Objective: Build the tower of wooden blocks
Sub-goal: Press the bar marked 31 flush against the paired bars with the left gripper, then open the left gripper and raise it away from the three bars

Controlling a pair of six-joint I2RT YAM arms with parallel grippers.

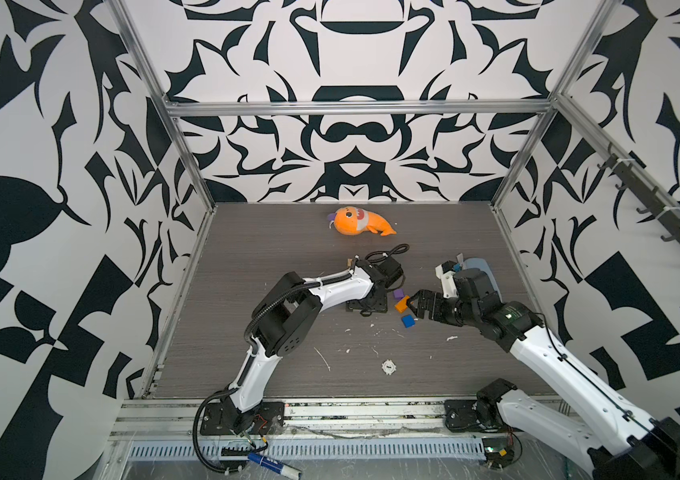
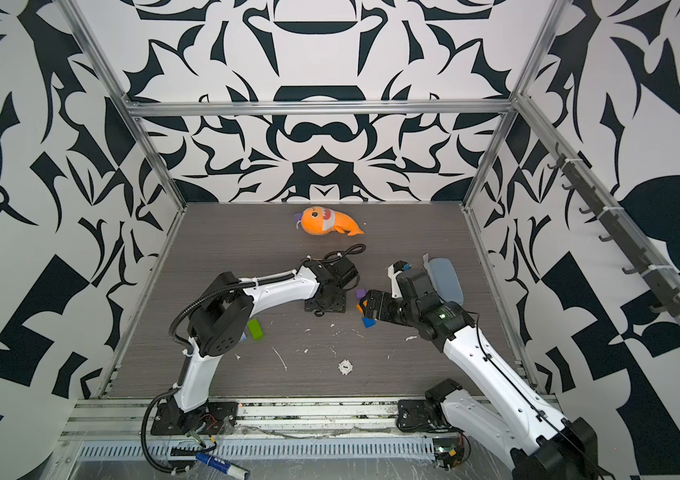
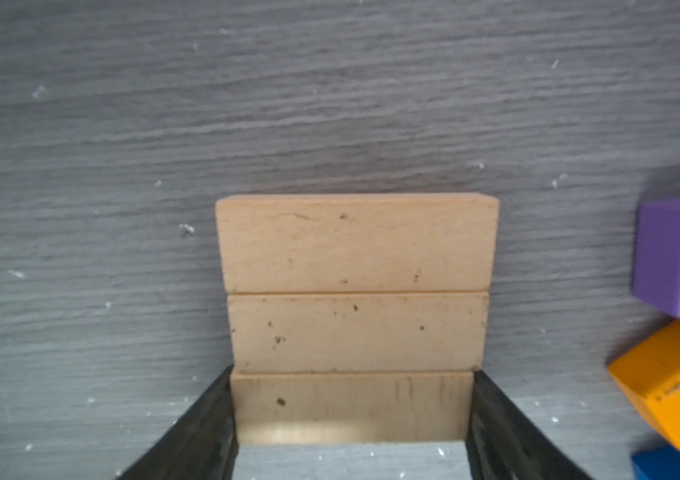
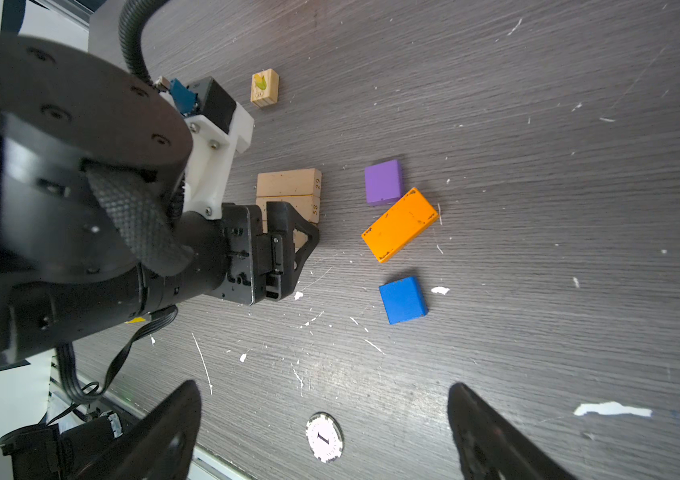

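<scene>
Three plain tan bars lie side by side on the dark table (image 3: 122, 124). My left gripper (image 3: 352, 372) points straight down, and its jaws press the two ends of the nearest tan bar (image 3: 350, 403). The other two tan bars (image 4: 288, 183) show beside its finger. A purple cube (image 4: 383, 183), an orange brick (image 4: 399, 224) and a blue cube (image 4: 402, 300) lie loose just right of the bars. My right gripper (image 4: 323, 384) hovers open and empty close to them (image 1: 413, 305). A green brick (image 2: 255, 329) lies by the left arm's elbow.
An orange plush fish (image 1: 359, 222) lies at the back. A grey-blue oval object (image 1: 483, 274) sits behind the right wrist. A small picture cube (image 4: 264, 88) lies beyond the left wrist. A round white marker (image 1: 389, 367) sits toward the front, and a pen (image 1: 273, 463) lies beyond the front rail.
</scene>
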